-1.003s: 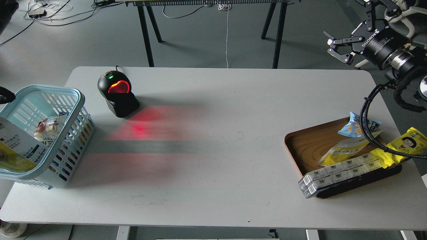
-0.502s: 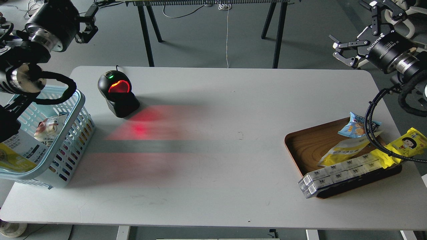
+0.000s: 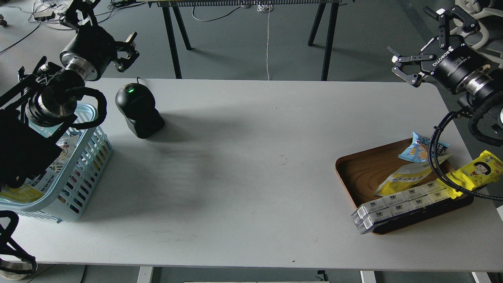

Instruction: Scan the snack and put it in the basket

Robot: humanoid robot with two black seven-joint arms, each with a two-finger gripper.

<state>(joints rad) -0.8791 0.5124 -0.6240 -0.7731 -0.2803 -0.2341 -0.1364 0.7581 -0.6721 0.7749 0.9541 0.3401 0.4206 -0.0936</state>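
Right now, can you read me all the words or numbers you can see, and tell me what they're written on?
"ROBOTIQ": on the black body of the right gripper.
Snack in the basket: black print, too small to read.
Long yellow wrapper with the cartoon girl: no letters legible.
Small blue packet: print too blurred.
Clear-wrapped white packs across the tray: small dark marks, unreadable.
Scanner: only a green light, no words.

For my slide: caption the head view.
Snack lies in the basket; both grippers, left and right, hover open and empty.

Black arms, silver wrist rings, looping black cables, white ROBOTIQ lettering
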